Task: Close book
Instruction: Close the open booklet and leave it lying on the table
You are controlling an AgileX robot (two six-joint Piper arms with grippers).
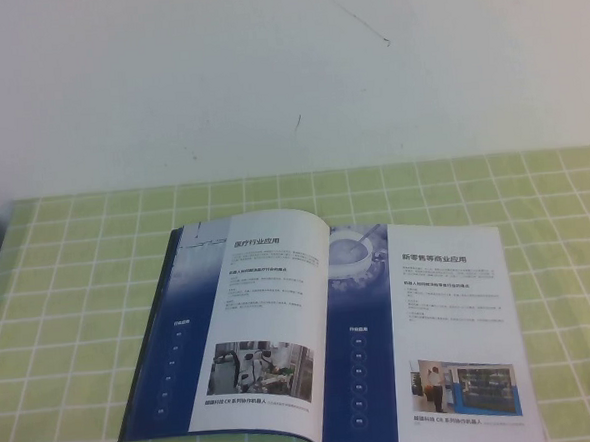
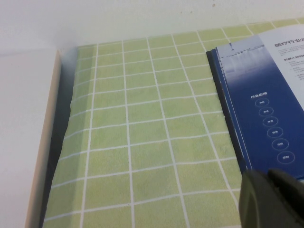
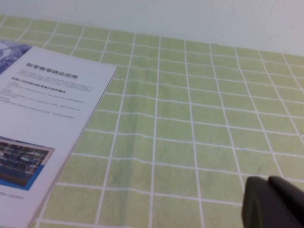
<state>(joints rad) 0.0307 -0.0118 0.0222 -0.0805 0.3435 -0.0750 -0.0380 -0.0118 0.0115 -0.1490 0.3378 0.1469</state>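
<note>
High view: book (image 1: pixel 332 329) lies open, flat on the green-checked bench (image 1: pixel 79 294). Left claw (image 2: pixel 271 199) hovers by its left page, right claw (image 3: pixel 273 202) off its right side; can't tell if either's spread or pinched.

The book (image 1: pixel 322 330) lay open, its pages of smooth coated paper with a slight sheen, printed in white and deep blue with colour photographs. Under it lay a cloth (image 1: pixel 79 294) of pale green with a white grid, matt and soft-looking, faintly creased in places. The wall (image 1: pixel 266 72) behind was white and matt, with thin cracks and small marks. The left gripper (image 2: pixel 270 199), near the book's left edge, looked like dark, matt plastic with rounded edges. The right gripper (image 3: pixel 273 202), above bare cloth beside the book's right page, had the same dark, dull plastic look. A pale panel (image 2: pixel 23 133) at the cloth's left edge was smooth and matt.
</note>
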